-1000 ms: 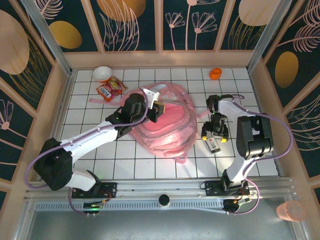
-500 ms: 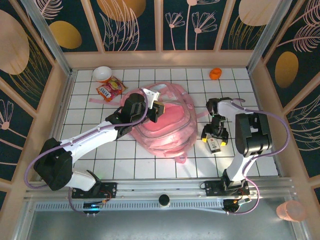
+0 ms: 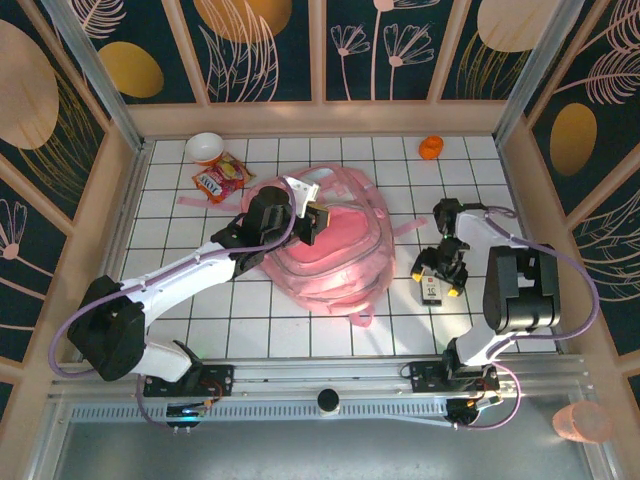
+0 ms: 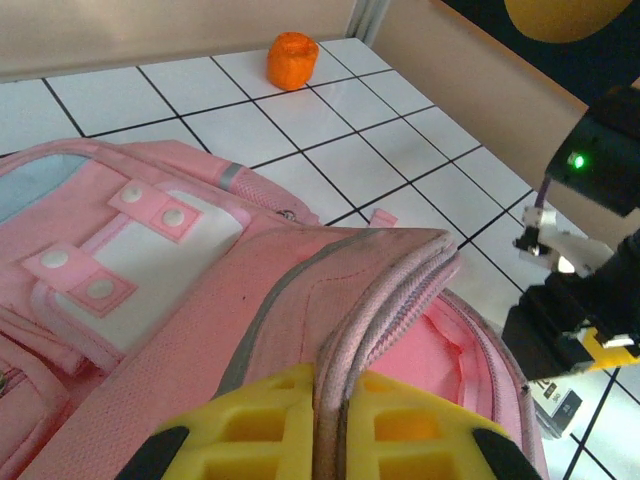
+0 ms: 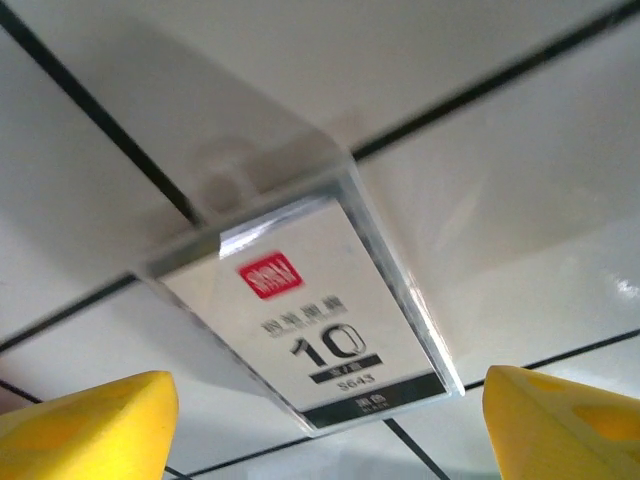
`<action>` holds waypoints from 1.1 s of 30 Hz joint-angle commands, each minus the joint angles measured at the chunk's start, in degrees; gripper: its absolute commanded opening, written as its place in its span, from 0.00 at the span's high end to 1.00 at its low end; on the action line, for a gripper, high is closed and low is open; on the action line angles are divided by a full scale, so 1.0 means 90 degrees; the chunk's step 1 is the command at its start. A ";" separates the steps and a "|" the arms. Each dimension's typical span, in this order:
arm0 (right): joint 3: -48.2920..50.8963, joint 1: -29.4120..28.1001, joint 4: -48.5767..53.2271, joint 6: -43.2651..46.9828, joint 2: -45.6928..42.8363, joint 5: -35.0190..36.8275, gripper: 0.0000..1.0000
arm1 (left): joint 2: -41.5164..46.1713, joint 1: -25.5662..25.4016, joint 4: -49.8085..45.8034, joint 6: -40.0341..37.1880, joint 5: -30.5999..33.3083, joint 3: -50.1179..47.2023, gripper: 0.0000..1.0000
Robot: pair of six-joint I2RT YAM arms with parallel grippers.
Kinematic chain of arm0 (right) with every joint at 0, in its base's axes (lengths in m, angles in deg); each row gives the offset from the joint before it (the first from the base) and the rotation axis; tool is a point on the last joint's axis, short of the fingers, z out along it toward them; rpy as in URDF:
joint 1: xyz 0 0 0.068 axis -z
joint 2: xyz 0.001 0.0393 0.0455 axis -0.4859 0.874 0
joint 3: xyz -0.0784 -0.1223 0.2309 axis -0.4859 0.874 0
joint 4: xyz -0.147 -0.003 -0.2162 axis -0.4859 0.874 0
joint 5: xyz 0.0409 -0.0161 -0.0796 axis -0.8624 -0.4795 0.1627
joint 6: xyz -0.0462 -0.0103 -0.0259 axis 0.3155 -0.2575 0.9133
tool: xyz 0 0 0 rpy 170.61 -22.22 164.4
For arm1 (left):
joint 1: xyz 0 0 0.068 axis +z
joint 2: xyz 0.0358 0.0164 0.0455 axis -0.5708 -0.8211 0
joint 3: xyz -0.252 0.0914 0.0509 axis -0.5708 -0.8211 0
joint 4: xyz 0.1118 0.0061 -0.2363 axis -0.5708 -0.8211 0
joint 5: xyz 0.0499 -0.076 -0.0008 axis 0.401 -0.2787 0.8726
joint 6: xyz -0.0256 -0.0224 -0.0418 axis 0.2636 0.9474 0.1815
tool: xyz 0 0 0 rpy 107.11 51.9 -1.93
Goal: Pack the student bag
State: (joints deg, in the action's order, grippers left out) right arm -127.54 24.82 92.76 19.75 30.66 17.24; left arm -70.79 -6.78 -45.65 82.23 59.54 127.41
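Observation:
The pink student bag lies in the middle of the white tiled table. My left gripper is shut on the bag's raised zip rim; in the left wrist view the yellow fingers pinch that rim and hold the mouth up, with the pink inside showing. My right gripper hangs open to the right of the bag, over a small clear box with a white label. In the right wrist view the box lies flat between the spread yellow fingertips, untouched.
At the back left a white bowl stands beside a red snack packet. A small orange thing sits at the back right. Wooden walls close in the table.
My right arm's wrist has swung to the right, with the open gripper staying over the clear box. The left gripper and the bag have not moved.

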 commanded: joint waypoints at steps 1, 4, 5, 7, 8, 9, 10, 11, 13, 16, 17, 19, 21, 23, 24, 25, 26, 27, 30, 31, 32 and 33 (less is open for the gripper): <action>0.0290 0.0034 0.0023 -0.0179 0.0021 -0.0206 0.20 | 0.0036 0.0012 0.0709 0.0237 -0.0195 0.0129 1.00; 0.0302 0.0014 -0.0052 -0.0117 0.0111 -0.0224 0.20 | 0.0046 0.0014 0.0670 0.0222 -0.0211 0.0139 1.00; 0.0294 0.0013 -0.0095 -0.0076 0.0166 -0.0226 0.20 | 0.0043 0.0016 0.0663 0.0215 -0.0197 0.0131 1.00; 0.0286 0.0014 -0.0212 -0.0034 0.0252 -0.0146 0.21 | 0.0058 0.0011 0.0669 0.0221 -0.0190 0.0129 1.00; 0.0257 0.0023 -0.0289 -0.0005 0.0305 -0.0098 0.22 | 0.0056 0.0012 0.0670 0.0224 -0.0191 0.0127 1.00; 0.0226 0.0034 -0.0339 0.0019 0.0339 -0.0067 0.23 | 0.0057 0.0017 0.0670 0.0238 -0.0192 0.0129 1.00; 0.0172 0.0035 -0.0413 0.0044 0.0373 -0.0051 0.25 | 0.0052 0.0013 0.0670 0.0251 -0.0203 0.0124 1.00; 0.0114 0.0035 -0.0503 0.0063 0.0394 -0.0072 0.28 | 0.0049 0.0012 0.0670 0.0259 -0.0198 0.0128 1.00; 0.0054 0.0036 -0.0679 0.0101 0.0437 -0.0356 0.33 | 0.0047 0.0015 0.0670 0.0256 -0.0202 0.0144 1.00; 0.0029 0.0014 -0.0843 0.0109 0.0412 -0.0624 0.41 | 0.0047 0.0015 0.0651 0.0254 -0.0193 0.0168 1.00; 0.0042 0.0023 -0.0856 0.0113 0.0397 -0.0629 0.41 | 0.0032 0.0013 0.0651 0.0276 -0.0192 0.0172 1.00; 0.0057 0.0043 -0.0838 0.0159 0.0417 -0.0576 0.40 | 0.0021 0.0015 0.0660 0.0298 -0.0211 0.0180 1.00; 0.0059 0.0052 -0.0798 0.0208 0.0451 -0.0428 0.34 | 0.0012 0.0011 0.0645 0.0321 -0.0249 0.0206 1.00; 0.0002 0.0076 -0.0758 0.0233 0.0453 -0.0277 0.28 | 0.0003 0.0011 0.0607 0.0326 -0.0270 0.0232 1.00; -0.0018 0.0116 -0.0779 0.0266 0.0434 -0.0287 0.26 | 0.0011 0.0011 0.0602 0.0331 -0.0260 0.0231 1.00; -0.0039 0.0196 -0.0844 0.0317 0.0398 -0.0396 0.26 | 0.0021 0.0011 0.0602 0.0331 -0.0252 0.0224 1.00; -0.0064 0.0302 -0.0924 0.0328 0.0367 -0.0487 0.26 | 0.0029 0.0019 0.0611 0.0327 -0.0241 0.0216 1.00; -0.0069 0.0371 -0.1000 0.0351 0.0347 -0.0540 0.26 | 0.0036 0.0014 0.0620 0.0334 -0.0217 0.0207 1.00; 0.0033 0.0441 -0.1222 0.0481 0.0406 -0.0750 0.26 | 0.0055 0.0014 0.0616 0.0370 -0.0135 0.0205 1.00; 0.0117 0.0442 -0.1286 0.0492 0.0440 -0.0771 0.28 | 0.0057 0.0012 0.0636 0.0371 -0.0127 0.0195 1.00; 0.0211 0.0444 -0.1362 0.0504 0.0469 -0.0773 0.31 | 0.0063 0.0011 0.0643 0.0363 -0.0123 0.0197 1.00; 0.0295 0.0443 -0.1423 0.0504 0.0480 -0.0755 0.33 | 0.0065 0.0015 0.0655 0.0368 -0.0123 0.0197 1.00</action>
State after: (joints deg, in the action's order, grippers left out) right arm -126.60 28.69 83.58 22.96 33.85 11.88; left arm -71.05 -6.78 -45.65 83.52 58.58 127.41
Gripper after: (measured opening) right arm 0.690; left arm 0.090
